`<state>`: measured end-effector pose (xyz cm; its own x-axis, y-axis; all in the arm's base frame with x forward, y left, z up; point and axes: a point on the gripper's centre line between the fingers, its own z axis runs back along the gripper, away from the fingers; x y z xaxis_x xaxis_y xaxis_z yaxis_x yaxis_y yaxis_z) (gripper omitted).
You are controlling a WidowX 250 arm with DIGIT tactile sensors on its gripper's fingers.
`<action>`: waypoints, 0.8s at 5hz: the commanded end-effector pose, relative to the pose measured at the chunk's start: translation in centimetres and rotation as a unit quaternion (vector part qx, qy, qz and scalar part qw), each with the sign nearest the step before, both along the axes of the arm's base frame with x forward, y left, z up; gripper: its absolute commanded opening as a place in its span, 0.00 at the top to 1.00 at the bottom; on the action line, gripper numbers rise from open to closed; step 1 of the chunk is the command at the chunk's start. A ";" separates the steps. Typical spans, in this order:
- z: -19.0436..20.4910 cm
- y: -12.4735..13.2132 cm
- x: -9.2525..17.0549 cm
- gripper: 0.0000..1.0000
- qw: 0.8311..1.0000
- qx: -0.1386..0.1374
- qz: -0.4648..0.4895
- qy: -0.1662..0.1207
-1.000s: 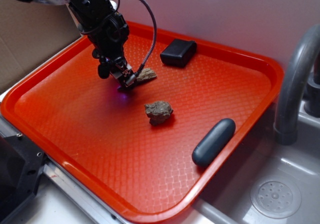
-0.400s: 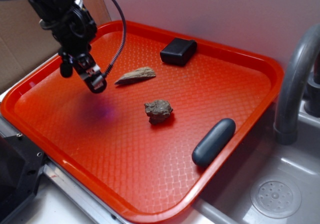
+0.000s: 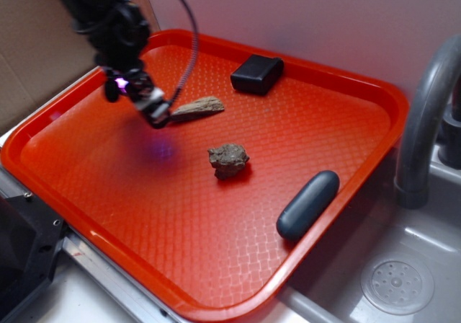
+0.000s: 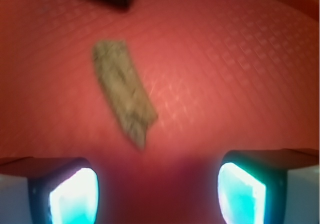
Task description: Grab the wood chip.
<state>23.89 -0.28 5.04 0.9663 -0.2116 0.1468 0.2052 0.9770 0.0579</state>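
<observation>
We see the black robot gripper (image 3: 160,114) hanging above the far left part of a bright orange plastic tray (image 3: 338,85) with a waffle-textured floor. In the wrist view its two fingers (image 4: 65,191) stand wide apart with nothing between them, so the tool is spread and empty. The task is not yet done: we judge it is at the approach stage, with lowering, closing and lifting all left.

Just right of the fingertips lies the wood chip (image 3: 199,107), a flat tan-brown sliver with a grainy face, flat on the tray floor. Its pointed end faces the gripper, and in the wrist view that tip sits just ahead of the gap, towards the left finger.

Moving right, a lumpy grey-brown rock (image 3: 229,161) sits nearer to us at mid-tray, apart from the chip. A small black box (image 3: 257,75) rests at the far edge. A dark grey rounded bar (image 3: 308,204) lies near the right rim. Beyond the tray we see a grey curved faucet (image 3: 421,121) over a sink.

Nothing blocks the chip; it lies low and thin, so we judge the fingers must reach close to the floor.
</observation>
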 end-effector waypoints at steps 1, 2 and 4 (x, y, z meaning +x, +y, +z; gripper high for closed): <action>-0.9 -1.6 1.5 0.00 0.999 0.019 -0.027 -0.018; -2.0 -2.8 1.3 0.00 0.997 0.035 -0.061 -0.016; -3.4 -2.9 1.6 0.00 0.997 0.029 -0.073 0.008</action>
